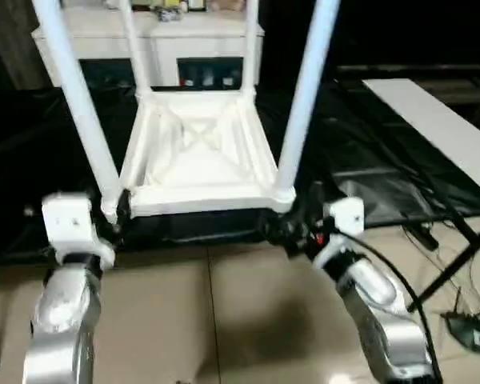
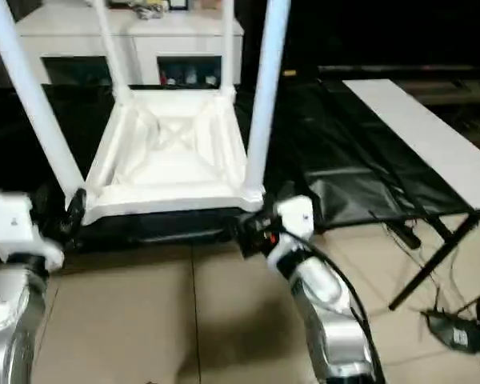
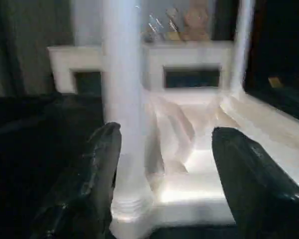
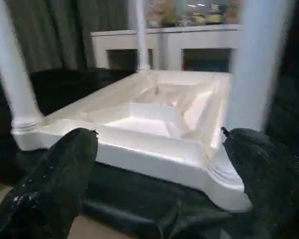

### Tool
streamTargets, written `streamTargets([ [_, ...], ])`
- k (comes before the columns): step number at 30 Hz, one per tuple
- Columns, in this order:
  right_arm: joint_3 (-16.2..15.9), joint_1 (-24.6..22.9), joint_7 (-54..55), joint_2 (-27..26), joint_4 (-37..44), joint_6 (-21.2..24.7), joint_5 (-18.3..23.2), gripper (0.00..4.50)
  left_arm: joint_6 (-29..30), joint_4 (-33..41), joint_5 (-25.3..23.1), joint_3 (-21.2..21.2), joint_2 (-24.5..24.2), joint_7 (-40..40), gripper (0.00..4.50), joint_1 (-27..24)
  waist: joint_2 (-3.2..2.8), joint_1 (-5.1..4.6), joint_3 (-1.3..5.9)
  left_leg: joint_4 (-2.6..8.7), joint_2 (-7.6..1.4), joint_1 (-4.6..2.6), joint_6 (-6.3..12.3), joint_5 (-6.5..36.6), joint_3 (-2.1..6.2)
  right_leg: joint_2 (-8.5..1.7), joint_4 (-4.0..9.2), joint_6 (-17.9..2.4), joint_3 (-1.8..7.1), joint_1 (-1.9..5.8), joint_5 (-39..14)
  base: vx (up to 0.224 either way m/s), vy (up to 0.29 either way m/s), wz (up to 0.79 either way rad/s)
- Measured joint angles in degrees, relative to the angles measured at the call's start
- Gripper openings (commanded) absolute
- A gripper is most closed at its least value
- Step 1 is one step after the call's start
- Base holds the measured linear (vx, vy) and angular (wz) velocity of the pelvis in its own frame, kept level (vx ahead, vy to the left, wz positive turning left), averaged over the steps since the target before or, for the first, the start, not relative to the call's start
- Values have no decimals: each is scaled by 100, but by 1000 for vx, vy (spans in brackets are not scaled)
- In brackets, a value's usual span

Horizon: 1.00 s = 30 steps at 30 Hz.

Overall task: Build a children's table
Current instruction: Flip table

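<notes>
The children's table (image 1: 198,164) lies upside down on a black-covered surface (image 1: 48,176), ribbed X-braced underside facing up. Four white legs (image 1: 306,96) stand upright in its corner sockets: two at the near corners, two at the far corners.

Head views: two silver forearms reach toward the near edge of the top. The left gripper (image 1: 118,214) sits at the near left corner, the right gripper (image 1: 286,232) at the near right corner. These views also show a white board (image 1: 440,128) on a black-framed stand to the right, cables (image 1: 456,308) on the tiled floor (image 1: 224,312), and a white cabinet (image 1: 164,44) behind the table.

Left wrist view: the two black fingers (image 3: 84,184) stand part open. The near left leg (image 3: 122,99) rises just beside one finger; contact cannot be determined. Nothing is clamped.

Right wrist view: the two black fingers (image 4: 55,184) are spread wide, with the near edge of the top between them and clear of both. The near right leg (image 4: 254,64) rises beside one finger. Small items on the cabinet top are too blurred to identify.

Count: one table top, four legs, two grippers, one cabinet, one board.
</notes>
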<state>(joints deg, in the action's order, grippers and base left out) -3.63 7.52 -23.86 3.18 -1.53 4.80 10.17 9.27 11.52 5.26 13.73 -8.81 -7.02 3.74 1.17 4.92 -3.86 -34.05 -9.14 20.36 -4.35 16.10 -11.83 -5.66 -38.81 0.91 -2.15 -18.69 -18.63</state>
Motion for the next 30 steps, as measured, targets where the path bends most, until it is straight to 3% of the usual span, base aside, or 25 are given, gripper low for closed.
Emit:
streamTargets([
  [1,-28,171,-8,14,-73,-15,-7,450,19,-117,-12,35,-9,52,349,52,-35,54,-21,-141,23,29,11,0,96,-14,-8,64,4,-54,59,23,-122,-6],
  [2,-31,335,-9,-20,-169,-45,-8,450,104,-333,-59,95,-37,132,353,58,-184,156,-8,-308,69,2,46,-33,458,31,-19,64,-43,-115,66,23,-122,-6],
  [3,-35,399,-11,-44,-201,-80,-8,450,155,-500,-76,126,-105,175,353,123,-288,175,11,-302,79,-44,8,-109,599,54,-27,41,-84,-117,101,0,0,0],
  [4,-28,411,-11,-69,-264,-123,-8,450,223,-653,-106,128,-206,194,388,368,-314,158,32,-203,55,-47,-19,-367,590,60,-4,19,-116,-179,207,0,0,0],
  [5,-54,438,-16,-86,-381,-123,-11,450,261,-707,-112,136,-246,222,388,548,-249,156,27,-161,39,-16,-21,-399,531,83,21,-13,-67,-234,309,0,0,0],
  [6,-77,477,-26,-104,-492,-112,-11,450,300,-791,-103,143,-257,222,388,682,-224,138,20,-153,1,8,-21,-399,499,132,80,-26,-21,-237,413,-70,-38,22],
  [9,-79,709,-25,-164,-590,-121,-5,450,339,-956,-94,109,-276,215,400,856,-227,66,24,-123,-22,54,-21,-399,474,144,185,-42,-20,-234,523,0,0,0],
  [11,-70,763,-2,-155,-591,-123,-4,450,386,-1041,-91,85,-276,214,432,1009,-201,20,39,-122,-28,95,-16,-404,462,144,189,-41,-19,-273,556,0,0,0],
  [16,-74,907,339,-68,-854,-111,-290,450,337,-1330,-302,-29,-205,524,444,1310,-196,2,43,-117,-48,184,21,-483,444,154,193,-34,-28,-352,555,0,0,0],
  [24,-75,1052,444,-44,-1041,-106,-409,450,312,-2400,-378,11,-524,634,444,2246,-190,8,44,-89,-81,180,23,-483,358,146,220,-31,-23,-356,556,0,0,0],
  [30,-79,1091,473,-72,-1053,-110,-426,450,231,-3269,-499,-49,-646,624,444,2861,-187,18,45,-89,-84,184,33,-489,339,138,229,-27,-21,-355,559,0,0,0],
])
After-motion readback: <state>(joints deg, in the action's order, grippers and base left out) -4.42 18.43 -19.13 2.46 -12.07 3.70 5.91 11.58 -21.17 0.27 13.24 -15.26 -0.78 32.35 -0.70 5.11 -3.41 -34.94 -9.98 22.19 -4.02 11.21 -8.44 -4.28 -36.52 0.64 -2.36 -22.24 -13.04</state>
